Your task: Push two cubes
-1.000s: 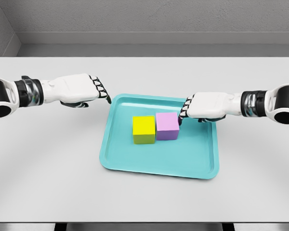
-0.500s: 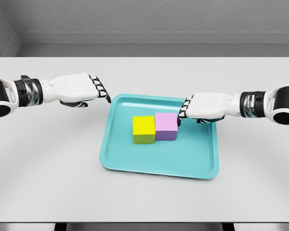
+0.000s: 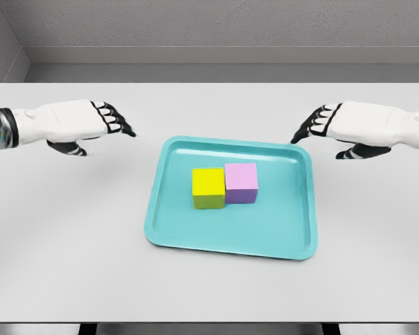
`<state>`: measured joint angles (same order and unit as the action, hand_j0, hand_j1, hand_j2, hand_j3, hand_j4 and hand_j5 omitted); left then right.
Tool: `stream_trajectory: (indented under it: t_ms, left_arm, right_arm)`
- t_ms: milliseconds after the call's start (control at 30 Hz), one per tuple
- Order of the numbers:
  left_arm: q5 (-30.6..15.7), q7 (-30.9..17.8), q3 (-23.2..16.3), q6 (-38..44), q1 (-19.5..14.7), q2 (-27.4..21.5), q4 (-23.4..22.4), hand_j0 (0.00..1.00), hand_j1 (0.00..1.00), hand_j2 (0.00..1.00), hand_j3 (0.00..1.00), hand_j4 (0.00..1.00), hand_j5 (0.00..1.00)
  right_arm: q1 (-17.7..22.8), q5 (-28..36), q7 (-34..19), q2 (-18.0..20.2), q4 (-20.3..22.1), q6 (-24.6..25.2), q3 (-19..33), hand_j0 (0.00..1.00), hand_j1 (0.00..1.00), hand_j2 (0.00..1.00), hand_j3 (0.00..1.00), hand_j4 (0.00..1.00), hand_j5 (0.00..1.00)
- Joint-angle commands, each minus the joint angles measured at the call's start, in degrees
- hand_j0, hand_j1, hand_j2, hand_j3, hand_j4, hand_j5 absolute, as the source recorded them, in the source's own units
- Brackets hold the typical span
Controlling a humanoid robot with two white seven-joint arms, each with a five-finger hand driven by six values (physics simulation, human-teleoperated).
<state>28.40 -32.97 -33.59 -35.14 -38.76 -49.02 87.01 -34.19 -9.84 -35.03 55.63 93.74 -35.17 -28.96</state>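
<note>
A yellow cube and a pink-purple cube sit side by side, touching, in the middle of a teal tray. My left hand hovers over the table to the left of the tray, fingers relaxed and holding nothing. Off the tray's far right corner, my right hand is likewise open and apart from the cubes.
The tray lies on a wide pale grey table. A grey wall runs behind the table's far edge.
Both hands have pulled back outward and away from the tray; the right hand has left the pink-purple cube. The pink-purple cube shifted slightly left against the yellow one.
</note>
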Motion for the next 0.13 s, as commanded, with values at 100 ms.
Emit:
stream_trajectory:
  t_ms: [100]
  left_arm:
    - [-1.5,0.02,2.48,0.14,0.18,-4.25,-0.26,1.0,1.0,1.0,1.0,1.0,1.0]
  right_arm:
    - [0.53,2.98,0.03,1.32,-0.05,0.17,2.77,1.0,1.0,1.0,1.0,1.0,1.0]
